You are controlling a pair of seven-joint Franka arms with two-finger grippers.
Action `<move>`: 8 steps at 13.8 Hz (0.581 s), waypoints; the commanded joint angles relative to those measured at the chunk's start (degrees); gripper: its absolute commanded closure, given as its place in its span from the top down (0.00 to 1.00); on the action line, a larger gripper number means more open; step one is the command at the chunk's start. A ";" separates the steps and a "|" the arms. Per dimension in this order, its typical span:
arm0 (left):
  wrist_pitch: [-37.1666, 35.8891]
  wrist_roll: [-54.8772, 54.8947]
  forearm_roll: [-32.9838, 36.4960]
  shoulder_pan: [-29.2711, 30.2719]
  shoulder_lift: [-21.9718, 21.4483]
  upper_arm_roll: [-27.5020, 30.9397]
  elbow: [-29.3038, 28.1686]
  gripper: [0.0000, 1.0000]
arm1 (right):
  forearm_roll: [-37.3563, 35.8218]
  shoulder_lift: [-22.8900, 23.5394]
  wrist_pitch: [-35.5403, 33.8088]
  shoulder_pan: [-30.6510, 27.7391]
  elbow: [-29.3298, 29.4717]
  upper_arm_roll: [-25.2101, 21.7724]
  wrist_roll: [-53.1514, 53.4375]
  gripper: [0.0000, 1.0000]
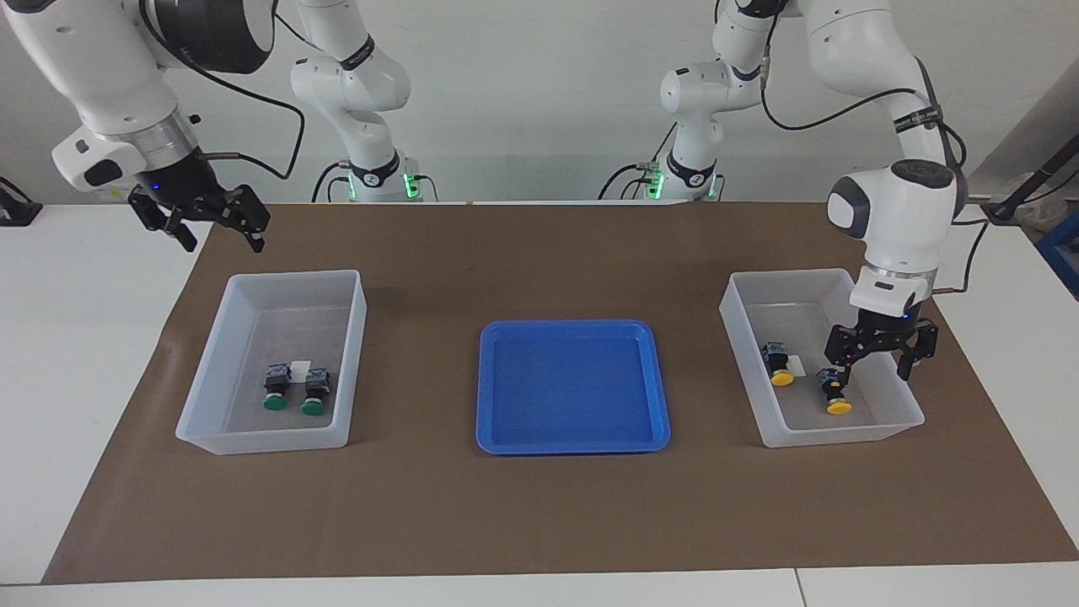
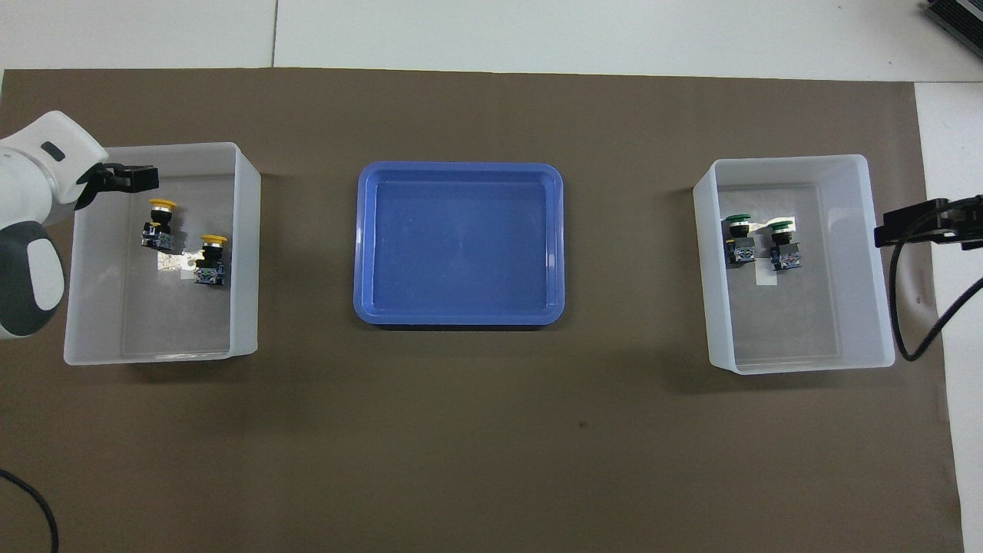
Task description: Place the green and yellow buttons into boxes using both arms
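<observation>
Two yellow buttons [image 1: 781,366] [image 1: 835,393] lie in the box [image 1: 843,434] at the left arm's end, also seen from overhead as yellow buttons [image 2: 158,226] [image 2: 209,261] in that box [image 2: 153,357]. My left gripper [image 1: 875,367] [image 2: 138,178] hangs open and empty just over this box, both fingertips well above the yellow buttons. Two green buttons [image 1: 275,391] [image 1: 314,394] [image 2: 739,238] [image 2: 783,244] lie side by side in the box [image 1: 261,438] [image 2: 806,362] at the right arm's end. My right gripper [image 1: 221,236] [image 2: 914,223] is open, raised high by that box's outer rim.
A shallow blue tray [image 1: 573,324] [image 2: 461,167] sits mid-table between the two boxes, with nothing in it. A brown mat [image 1: 539,506] covers the table under everything. A small white sticker [image 2: 766,278] lies in each box.
</observation>
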 commanded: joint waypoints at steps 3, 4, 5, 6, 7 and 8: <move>-21.77 -1.26 0.80 -5.75 -3.85 0.17 11.88 1.00 | -1.28 -1.45 0.87 3.21 -3.36 0.96 3.16 1.00; -25.47 -1.44 0.46 -6.72 -6.92 0.08 11.72 1.00 | -1.19 -1.45 0.88 3.56 -3.37 0.96 3.95 1.00; -29.16 -1.44 0.37 -7.51 -9.47 -0.01 11.37 1.00 | -1.10 -1.45 0.79 3.65 -3.29 0.96 4.04 1.00; -33.55 -1.44 0.10 -8.30 -11.15 -0.01 11.37 1.00 | -1.01 -1.45 0.44 3.65 -3.37 1.05 4.05 1.00; -38.55 -1.44 0.10 -8.92 -12.91 -0.10 11.19 1.00 | -1.01 -1.45 0.18 3.65 -3.37 0.96 4.13 1.00; -44.69 -1.53 0.10 -9.97 -14.75 -0.01 10.93 1.00 | -1.01 -1.54 -0.17 3.65 -3.37 0.96 4.13 1.00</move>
